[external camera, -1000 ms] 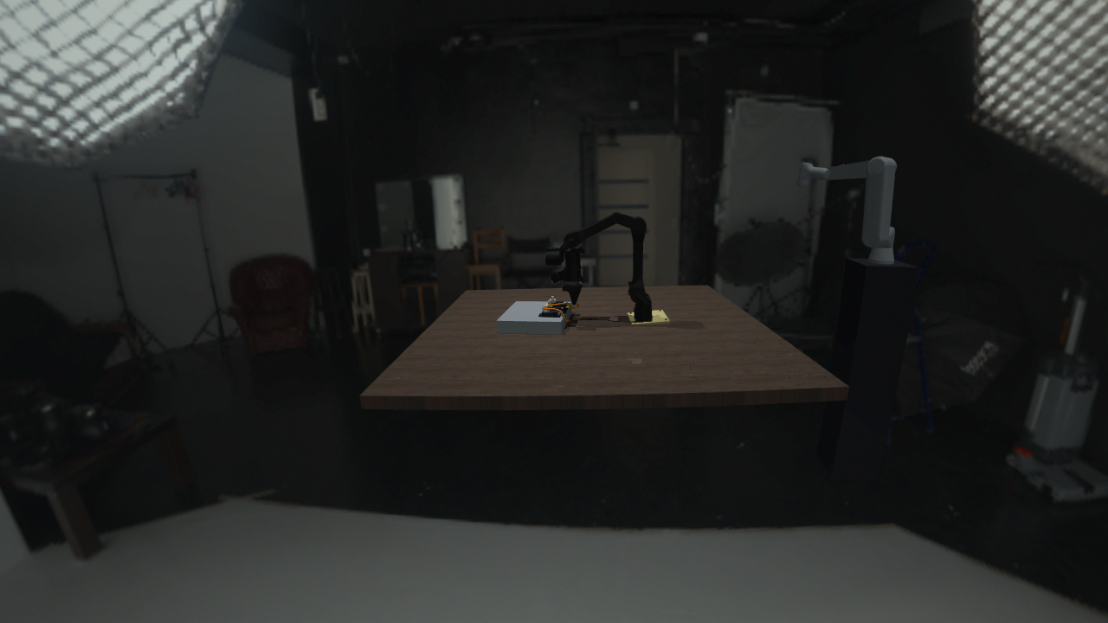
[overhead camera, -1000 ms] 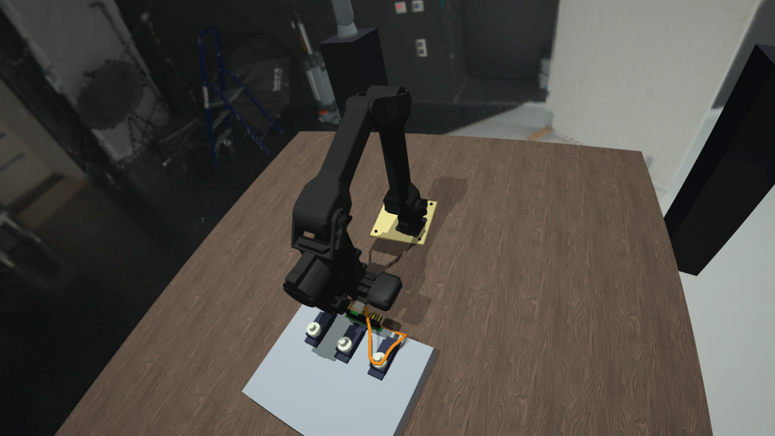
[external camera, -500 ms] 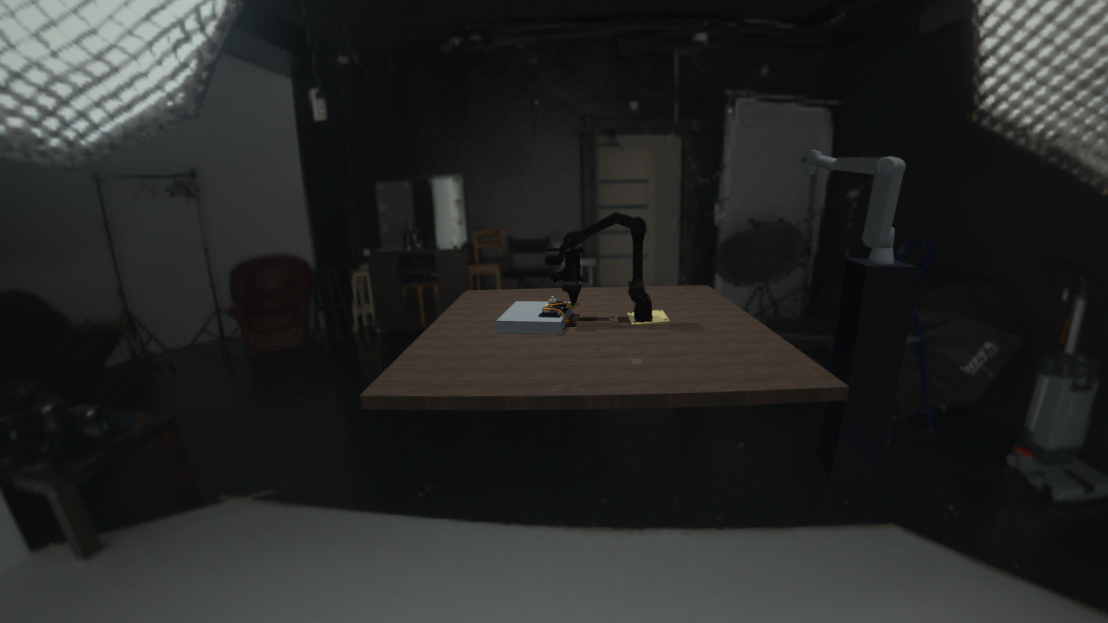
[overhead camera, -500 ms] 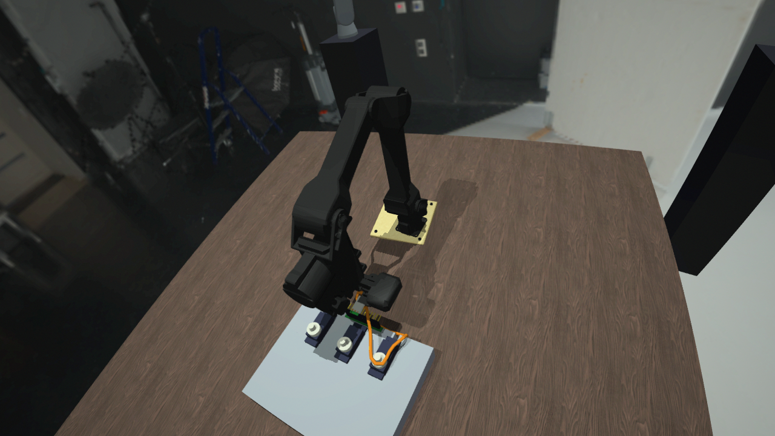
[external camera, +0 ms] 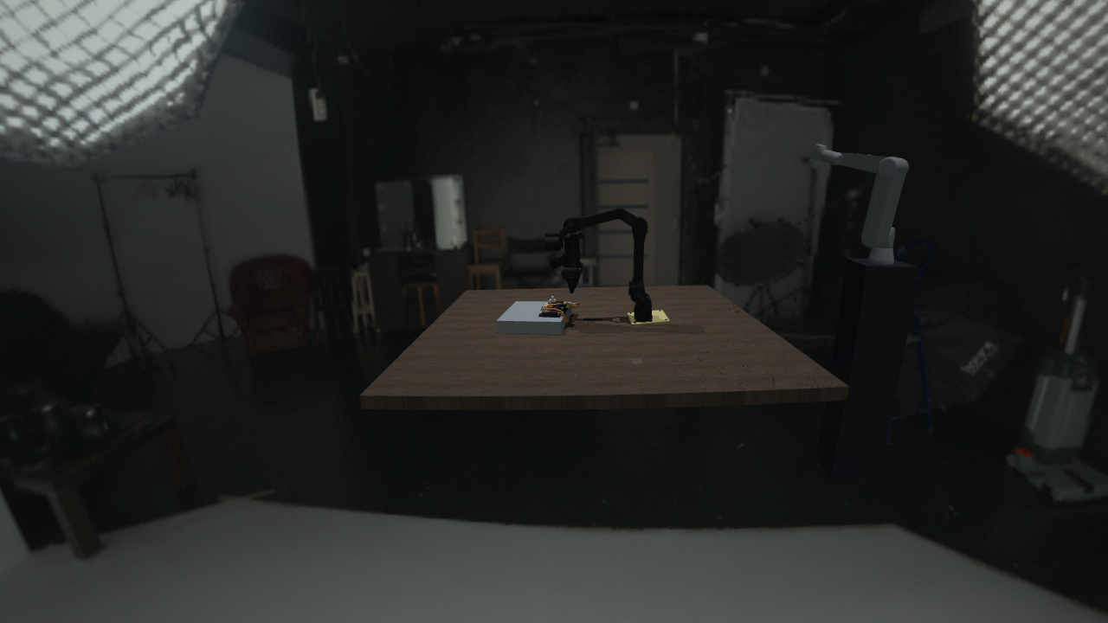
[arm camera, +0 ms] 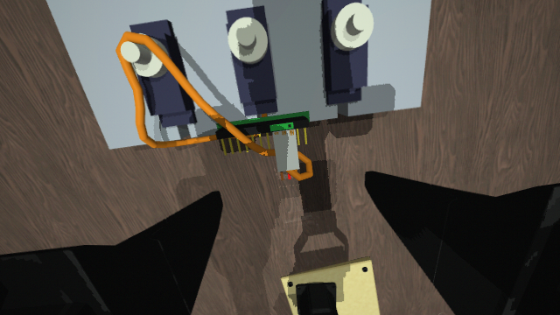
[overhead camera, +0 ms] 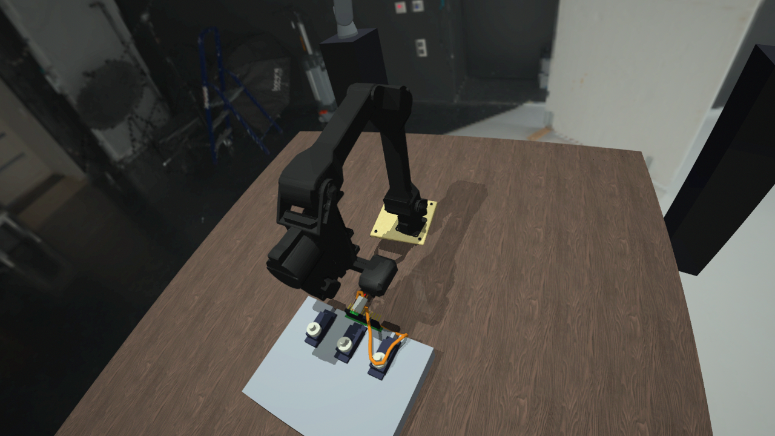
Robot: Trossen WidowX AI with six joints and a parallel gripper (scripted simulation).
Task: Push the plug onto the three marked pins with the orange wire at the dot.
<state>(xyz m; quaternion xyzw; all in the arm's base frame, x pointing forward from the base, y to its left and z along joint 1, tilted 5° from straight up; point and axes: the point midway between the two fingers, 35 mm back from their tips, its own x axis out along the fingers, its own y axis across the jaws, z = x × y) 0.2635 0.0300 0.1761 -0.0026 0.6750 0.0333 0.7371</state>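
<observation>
the gripper [overhead camera: 352,287] [external camera: 571,291] [arm camera: 292,188] is spread nearly as wide as it goes, with nothing between its fingers. in the wrist view one fingertip is on the left and the other on the right, both apart from the grey plug [overhead camera: 358,304] [arm camera: 286,150].

the plug sits at the row of metal pins [arm camera: 232,145], its front end right by the green mark [arm camera: 281,127] with the dark dot at its right end. two pins show to its right and several more to its left. i can't tell whether it's pushed fully on, or whether any pin is bent.

short brown and red wire ends show at the plug's back, and the orange lead [overhead camera: 370,336] [arm camera: 188,92] bends round its right side, then runs left and loops over the white horn of the left servo [arm camera: 162,87]. a middle servo [arm camera: 255,83] and a right servo [arm camera: 346,66] sit on the same pale block [overhead camera: 303,379] [external camera: 531,326] [arm camera: 407,66], which rests on the wooden table [overhead camera: 542,270] [external camera: 604,379] [arm camera: 481,131].
</observation>
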